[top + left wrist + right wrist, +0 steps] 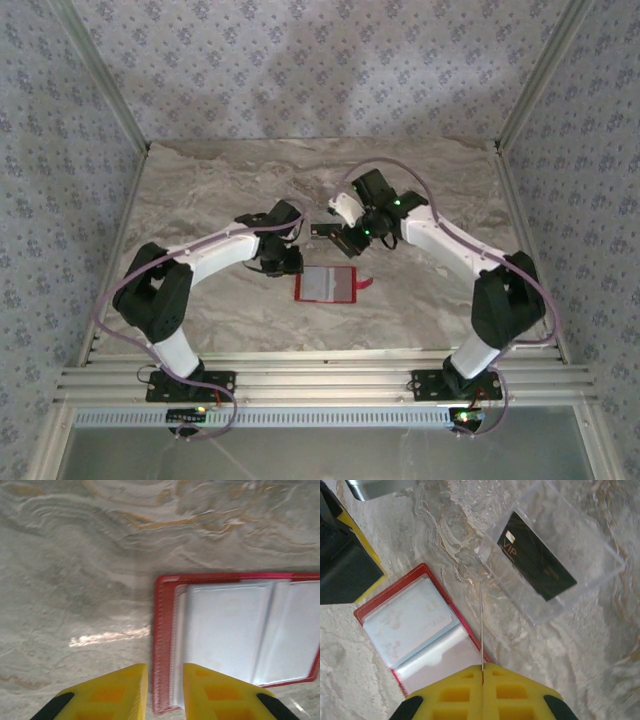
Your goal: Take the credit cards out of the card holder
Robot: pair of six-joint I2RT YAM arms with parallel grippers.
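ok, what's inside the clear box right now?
One dark card with VIP lettering lies flat in the clear box. Whether another sits beneath it is hidden.

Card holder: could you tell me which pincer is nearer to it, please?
Left. The left pincer is open over the card holder, at its red edge; the right pincer is past its far edge, shut on a credit card.

We see soft, even overhead light and faint shadows. In the left wrist view a glare streak crosses the bench (75, 580), the card holder (162, 630) pockets shine pale, edges slightly blurred.
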